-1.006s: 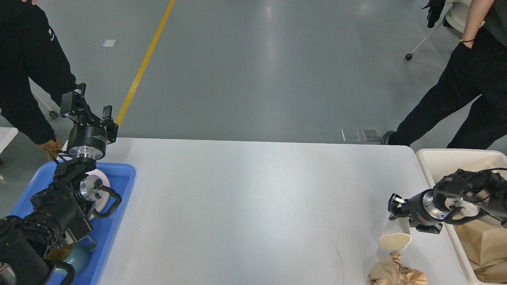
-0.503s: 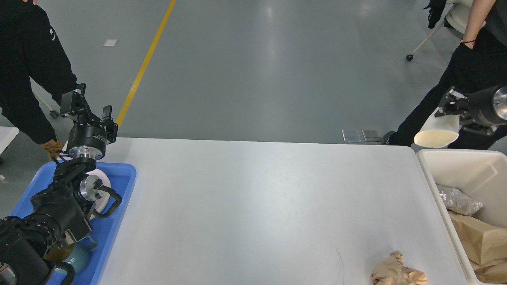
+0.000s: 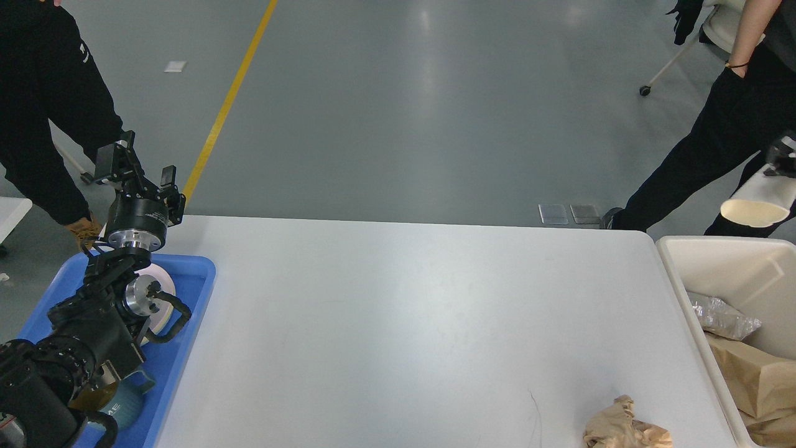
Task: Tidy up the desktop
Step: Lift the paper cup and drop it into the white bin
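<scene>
The white desktop (image 3: 398,323) fills the middle of the head view. A crumpled brown paper wad (image 3: 625,426) lies on it near the front right. My right gripper (image 3: 781,160) shows only at the right edge, shut on a white paper cup (image 3: 755,202). The cup hangs tilted in the air, above the far end of the cream bin (image 3: 675,261). My left gripper (image 3: 138,171) stands open and empty, raised over the far end of the blue tray (image 3: 189,292) at the left.
The blue tray holds a white plate (image 3: 164,294) and a teal mug (image 3: 121,404). In the bin lie a brown paper bag (image 3: 755,379) and clear plastic wrap (image 3: 721,317). People stand at the far left (image 3: 43,93) and far right (image 3: 715,143).
My right arm lifted the white cup off the desktop beside the paper wad and carried it up and right, over the bin. The left arm has stayed still.
</scene>
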